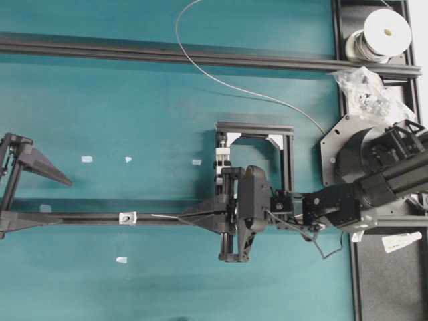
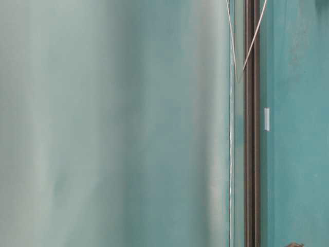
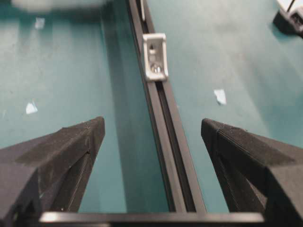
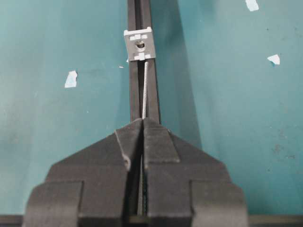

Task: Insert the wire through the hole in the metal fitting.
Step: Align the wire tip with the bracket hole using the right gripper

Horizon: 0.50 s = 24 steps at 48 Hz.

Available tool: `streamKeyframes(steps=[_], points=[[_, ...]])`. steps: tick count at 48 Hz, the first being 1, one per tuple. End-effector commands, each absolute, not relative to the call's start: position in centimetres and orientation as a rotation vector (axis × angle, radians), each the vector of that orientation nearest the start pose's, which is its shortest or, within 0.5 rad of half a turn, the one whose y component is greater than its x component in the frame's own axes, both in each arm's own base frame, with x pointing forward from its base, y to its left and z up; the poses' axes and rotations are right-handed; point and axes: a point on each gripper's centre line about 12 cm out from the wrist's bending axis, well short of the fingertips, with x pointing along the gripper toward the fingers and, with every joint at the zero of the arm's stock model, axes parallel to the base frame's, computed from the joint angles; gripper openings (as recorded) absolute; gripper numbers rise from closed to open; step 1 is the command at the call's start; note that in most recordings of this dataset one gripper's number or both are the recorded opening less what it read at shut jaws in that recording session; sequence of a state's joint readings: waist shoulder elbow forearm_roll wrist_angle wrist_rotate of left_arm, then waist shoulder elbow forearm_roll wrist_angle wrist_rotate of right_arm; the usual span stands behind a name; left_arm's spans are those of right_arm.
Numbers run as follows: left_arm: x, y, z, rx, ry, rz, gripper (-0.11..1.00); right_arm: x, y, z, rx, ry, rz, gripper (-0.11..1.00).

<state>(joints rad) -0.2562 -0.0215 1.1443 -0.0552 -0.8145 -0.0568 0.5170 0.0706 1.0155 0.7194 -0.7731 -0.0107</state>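
Teal desk [image 1: 134,281] carries a long black rail [image 1: 80,219] near its front edge, and on it we see the small square silvery metal fitting [image 4: 138,44]. Our right pincer [image 4: 142,124] is clamped on the thin silver-grey wire [image 4: 145,90], its tip just short of the fitting. Our left pincer [image 3: 152,137] straddles the rail, jaws wide apart.

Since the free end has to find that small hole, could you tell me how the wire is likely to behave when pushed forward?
The wire juts straight from the right gripper, so that short stub is probably stiff enough to push. Behind, it sweeps in a long curve toward the spool, so it may spring sideways. Being thin, it could buckle against the metal fitting.
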Motion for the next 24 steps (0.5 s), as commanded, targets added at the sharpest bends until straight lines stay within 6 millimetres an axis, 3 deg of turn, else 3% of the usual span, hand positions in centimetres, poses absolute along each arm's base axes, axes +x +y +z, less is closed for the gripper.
streamKeyframes(steps=[1,24], points=[[28.92,-7.29,12.67,-0.05,0.303,-0.208,0.67,30.39,11.16,11.72,0.336,0.373,-0.063,-0.01],[28.72,-7.43,12.44,-0.047,0.315,-0.213,0.67,30.62,11.61,11.43,0.346,0.413,-0.052,-0.01]])
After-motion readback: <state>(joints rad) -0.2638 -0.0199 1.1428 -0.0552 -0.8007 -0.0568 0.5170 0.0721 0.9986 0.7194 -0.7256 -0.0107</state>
